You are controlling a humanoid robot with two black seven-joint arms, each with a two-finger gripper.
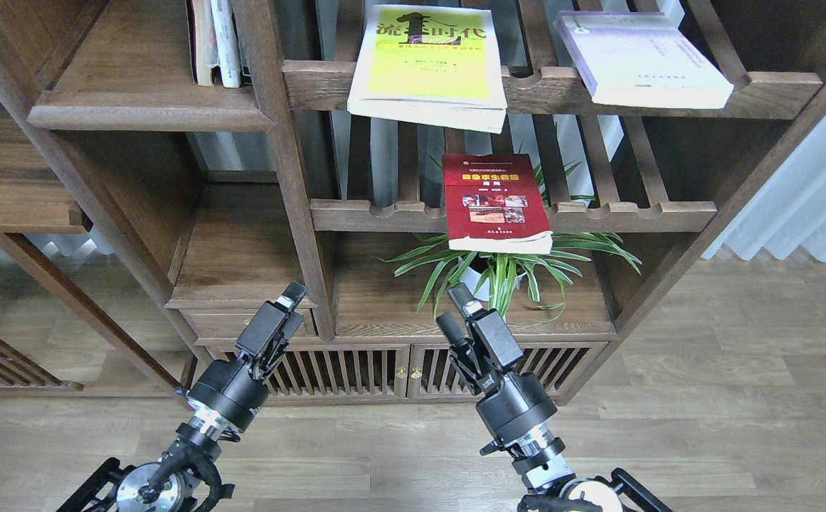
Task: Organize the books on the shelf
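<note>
Three books lie flat on slatted racks. The yellow-green book overhangs the upper rack's front rail, and the pale lavender-white book lies to its right. The dark red book rests on the middle rack, sticking out over the rail. The shelf, a solid board with a moulded front edge, is at upper left. My right gripper is open and empty, below the red book and in front of a plant. My left gripper is open and empty in front of the lower left compartment.
Upright books stand at the shelf's right end against a post. A spider plant in a white pot sits under the red book. A low cabinet with slatted doors stands behind both grippers. Wooden floor lies below.
</note>
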